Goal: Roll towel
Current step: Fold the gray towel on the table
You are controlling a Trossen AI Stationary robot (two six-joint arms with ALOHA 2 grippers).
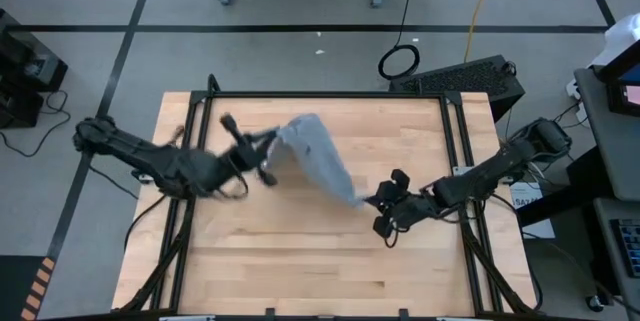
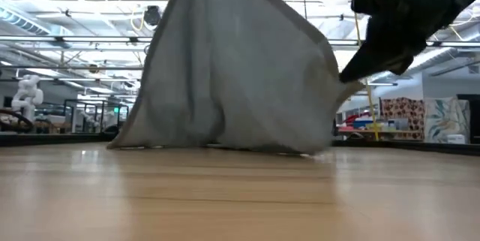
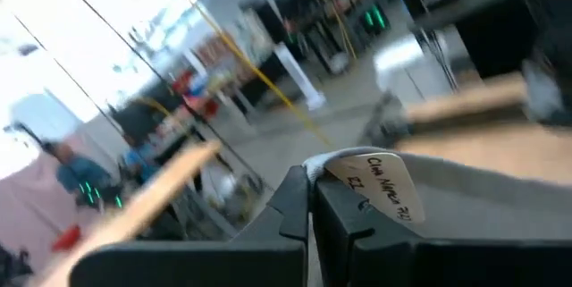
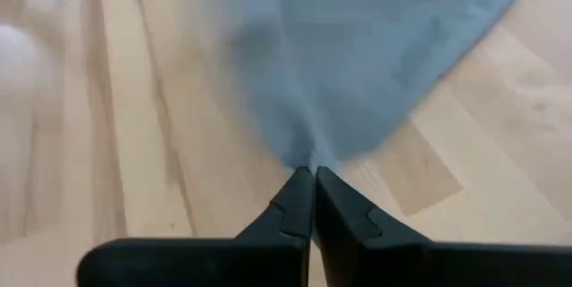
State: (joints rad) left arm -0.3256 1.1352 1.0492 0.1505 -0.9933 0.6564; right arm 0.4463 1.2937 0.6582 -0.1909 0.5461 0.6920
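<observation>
Two dark jointed arms, black cables trailing; matte black tapered fingers point(image 4: 295, 211), notched inner edges

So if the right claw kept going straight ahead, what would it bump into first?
The towel. The right claw already pinches its corner, so the cloth lies directly ahead, probably with the wooden table beneath.

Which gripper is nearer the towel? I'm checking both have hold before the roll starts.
Neither: both touch it. The left gripper is shut on the towel at its raised far corner; the right gripper pinches the opposite near corner.
</observation>
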